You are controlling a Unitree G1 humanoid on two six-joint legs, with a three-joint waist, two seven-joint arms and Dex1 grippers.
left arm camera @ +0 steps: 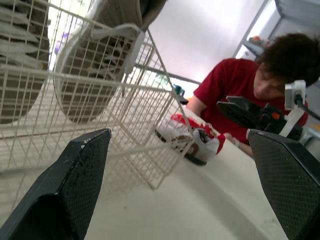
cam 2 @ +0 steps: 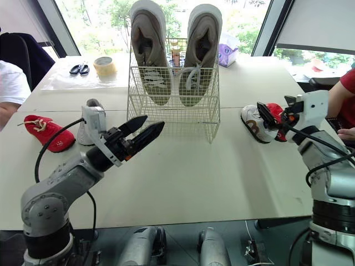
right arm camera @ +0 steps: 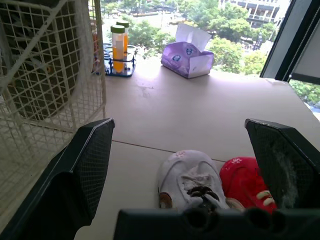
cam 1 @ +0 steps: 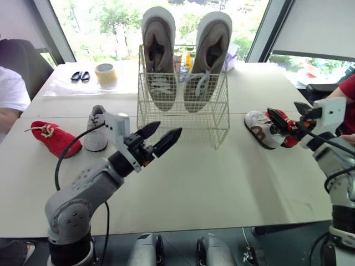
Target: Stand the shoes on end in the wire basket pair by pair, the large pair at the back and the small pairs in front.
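Large pair [cam 1: 159, 55] stands on end, toes down, at the back of the wire basket [cam 1: 183, 119], uppers facing the robot. The basket's front is free for the small pairs, so the back row looks done and the small ones come next.

Four small shoes lie on the table [cam 1: 211, 183], none in the basket. White shoe [right arm camera: 192, 177] and red shoe [right arm camera: 246, 182] touch side by side on the robot's right, near the basket. Second red shoe [cam 1: 51, 137] and grey shoe [cam 1: 97, 127] are on the left, near each other. Pairs look split across the table, probably so each arm takes its own side. Grey shoe is partly behind the left arm, so can't tell if it matches the white one.

Right end effector [cam 1: 282, 107]: fingers wide apart, nothing between them, raised just above the white and red shoes, wrist bent so the fingers aim across them toward the basket. Reads as lining up on one of those two.

Left end effector [cam 1: 169, 128]: fingers apart, empty, arm stretched forward off the table, aimed at the basket's lower front. Its own shoes sit off to the side behind it. Likely waiting, or placed to steady the basket.

Person in red [left arm camera: 235, 82] is by the right arm, a white sleeve [cam 1: 11, 91] at far left. Tape roll [cam 1: 106, 74] and scissors [cam 1: 80, 76] lie at the table's far left.
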